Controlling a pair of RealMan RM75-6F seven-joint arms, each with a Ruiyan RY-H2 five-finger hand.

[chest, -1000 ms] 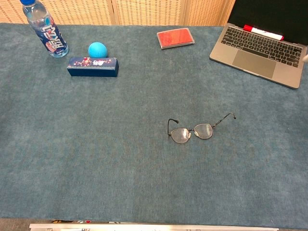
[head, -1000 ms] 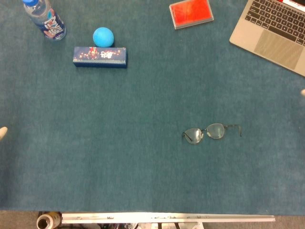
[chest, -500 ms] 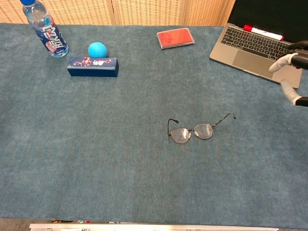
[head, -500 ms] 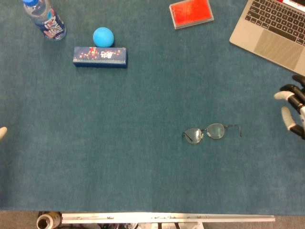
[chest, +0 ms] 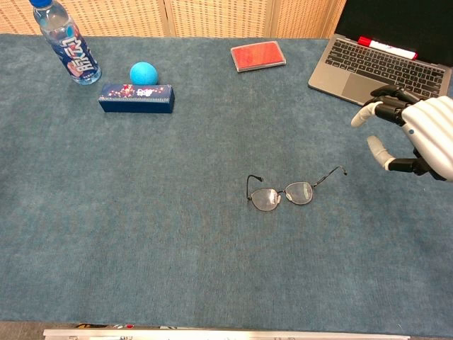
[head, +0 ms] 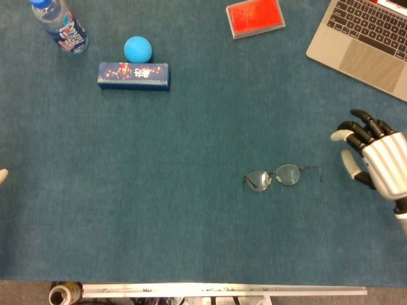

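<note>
While the right robot hand (head: 375, 159) hangs just right of the glasses (head: 282, 175), fingers apart and holding nothing, the glasses lie flat on the blue surface (head: 191, 210) with both temples unfolded, one pointing toward that robot hand. My worry is the thin wire frame: fingers pressing down on it could bend a temple or push a lens against the cloth, and a sideways nudge could slide the glasses away instead of catching them. Beyond the glasses to the upper right sits the laptop (chest: 379, 67), near enough that a wide swing might clip its edge. Of the left robot hand (head: 3, 176) only a pale tip shows far left of the glasses, so I cannot tell its state
</note>
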